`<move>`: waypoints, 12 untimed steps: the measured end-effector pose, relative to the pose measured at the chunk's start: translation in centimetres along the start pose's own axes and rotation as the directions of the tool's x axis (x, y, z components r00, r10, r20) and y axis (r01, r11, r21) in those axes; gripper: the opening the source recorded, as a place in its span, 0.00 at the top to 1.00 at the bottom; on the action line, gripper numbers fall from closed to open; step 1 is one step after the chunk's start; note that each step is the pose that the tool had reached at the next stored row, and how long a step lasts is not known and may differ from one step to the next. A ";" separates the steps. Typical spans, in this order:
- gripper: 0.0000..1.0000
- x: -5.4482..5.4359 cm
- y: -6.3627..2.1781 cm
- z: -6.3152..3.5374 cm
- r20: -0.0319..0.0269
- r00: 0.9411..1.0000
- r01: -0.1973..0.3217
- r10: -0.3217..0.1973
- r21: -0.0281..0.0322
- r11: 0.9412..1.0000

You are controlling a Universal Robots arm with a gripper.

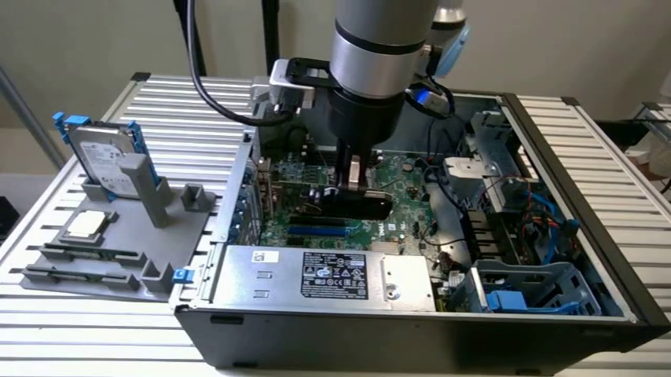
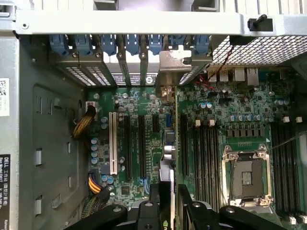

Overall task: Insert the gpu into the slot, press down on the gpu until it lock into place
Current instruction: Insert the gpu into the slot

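Even, diffuse light seen throughout; soft shadow cast beneath arm (image 1: 383, 39) onto motherboard (image 1: 404, 177); mild glare noted on power-supply box (image 1: 251, 275).

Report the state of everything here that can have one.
gripper: fingers shut on the gpu.
gpu: upright on edge, held over the board.
slot: no card in it.
computer case: side open.
hard drive: standing in the gray holder, outside the case.
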State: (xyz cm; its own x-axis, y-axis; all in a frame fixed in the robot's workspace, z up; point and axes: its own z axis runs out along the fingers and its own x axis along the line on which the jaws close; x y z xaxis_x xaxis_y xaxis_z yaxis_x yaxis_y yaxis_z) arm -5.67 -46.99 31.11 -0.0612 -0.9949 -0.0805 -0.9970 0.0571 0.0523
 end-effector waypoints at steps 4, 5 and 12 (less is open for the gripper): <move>0.74 -0.2 0.07 0.75 0.000 1.000 0.000 0.000 0.000 1.000; 0.74 -0.2 0.10 0.92 0.000 1.000 0.000 0.000 0.000 1.000; 0.74 -0.5 0.25 1.68 0.000 1.000 0.001 -0.001 0.000 1.000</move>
State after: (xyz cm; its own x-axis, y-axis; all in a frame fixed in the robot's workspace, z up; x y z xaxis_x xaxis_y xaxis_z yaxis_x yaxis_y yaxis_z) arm -5.97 -46.35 29.49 -0.0598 -0.9949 -0.0806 -0.9971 0.0557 0.0523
